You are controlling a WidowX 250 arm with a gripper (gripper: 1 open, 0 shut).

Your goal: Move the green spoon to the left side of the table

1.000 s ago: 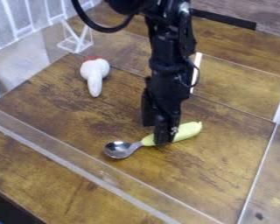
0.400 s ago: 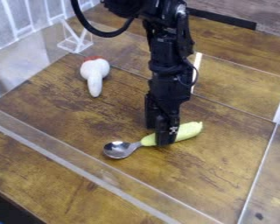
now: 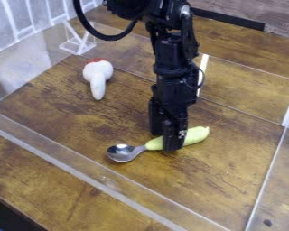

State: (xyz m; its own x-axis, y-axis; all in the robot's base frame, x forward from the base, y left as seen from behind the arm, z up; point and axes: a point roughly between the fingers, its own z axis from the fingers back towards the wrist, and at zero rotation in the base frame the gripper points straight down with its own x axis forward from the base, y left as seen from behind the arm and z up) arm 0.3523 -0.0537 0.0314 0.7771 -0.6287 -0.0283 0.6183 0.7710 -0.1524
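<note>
Green spoon (image 3: 159, 144) lies flat on the surface (image 3: 231, 180), silver bowl toward the near acrylic wall, yellow-green handle angled away to the right. Claw (image 3: 172, 142) points straight down onto the handle, its jaws spread to either side of it and not yet clenched; whether they touch the plastic cannot be told. White object with a red tip (image 3: 97, 78) rests well apart, left of the spoon. Assessment: approach done; gripping, lifting, carrying leftward and setting down all remain.
</note>
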